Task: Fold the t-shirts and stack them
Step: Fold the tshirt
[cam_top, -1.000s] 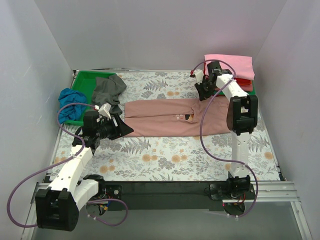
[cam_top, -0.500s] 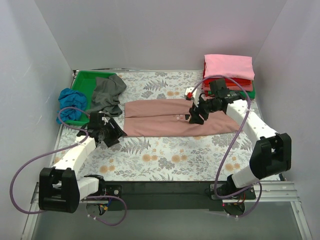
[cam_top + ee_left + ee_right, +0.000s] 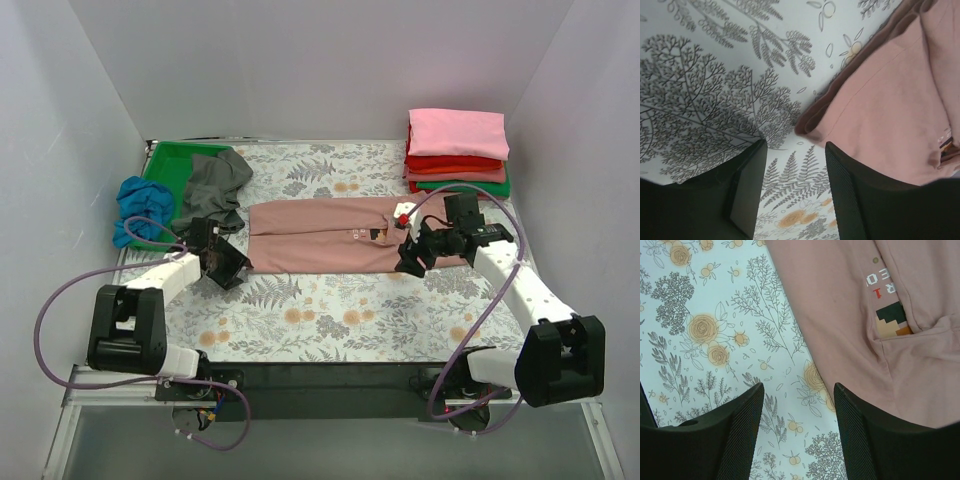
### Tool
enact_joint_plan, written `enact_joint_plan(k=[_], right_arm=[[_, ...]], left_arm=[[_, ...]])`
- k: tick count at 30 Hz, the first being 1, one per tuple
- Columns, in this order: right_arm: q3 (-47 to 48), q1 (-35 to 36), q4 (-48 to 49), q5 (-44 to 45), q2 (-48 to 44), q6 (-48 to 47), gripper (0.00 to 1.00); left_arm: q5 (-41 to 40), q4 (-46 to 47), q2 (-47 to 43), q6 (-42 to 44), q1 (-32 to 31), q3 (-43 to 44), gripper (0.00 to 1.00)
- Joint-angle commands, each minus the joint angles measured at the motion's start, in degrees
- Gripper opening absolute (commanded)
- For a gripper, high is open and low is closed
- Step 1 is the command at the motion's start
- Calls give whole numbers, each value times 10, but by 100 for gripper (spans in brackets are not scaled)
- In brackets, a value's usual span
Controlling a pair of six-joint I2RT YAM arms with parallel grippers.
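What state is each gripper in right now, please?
Left gripper: open, empty, by a corner of the dusty-pink t-shirt.
Right gripper: open, empty, over its near edge.

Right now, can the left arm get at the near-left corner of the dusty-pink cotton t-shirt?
Probably yes. The left gripper is open, low over the floral table cover. The near-left corner of the dusty-pink cotton t-shirt lies just ahead of it, with nothing in between.
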Motion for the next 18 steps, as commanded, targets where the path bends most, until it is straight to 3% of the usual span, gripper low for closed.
enact_joint_plan(k=[1,4,6,7,8,9,15,18], right_arm=[[-19,-18,26,-31,-27,-2,65],[-31,-26,27,-35,-39,-5,65],[-40,-29,26,-36,-45,-6,65],[-45,-34,27,-39,-48,-7,65],[-47,-35,27,-41,-49,-8,65],[-50,-39,27,-42,-51,-9,65],[-57,-57,24,-25,-78,-10,65],[-54,-67,17,-3,-86,-14,65]], left_arm=[[-14,28,17,-23,-4,28,47],[-14,28,35,-21,-5,30,45],[-6,28,46,-15,-5,27,36],[1,28,47,-11,-5,26,28],[8,27,47,-8,-5,23,8],[15,26,42,-5,-5,13,0],[43,-60,-56,1,-6,-32,0],[73,-133,-161,-16,-9,-64,0]])
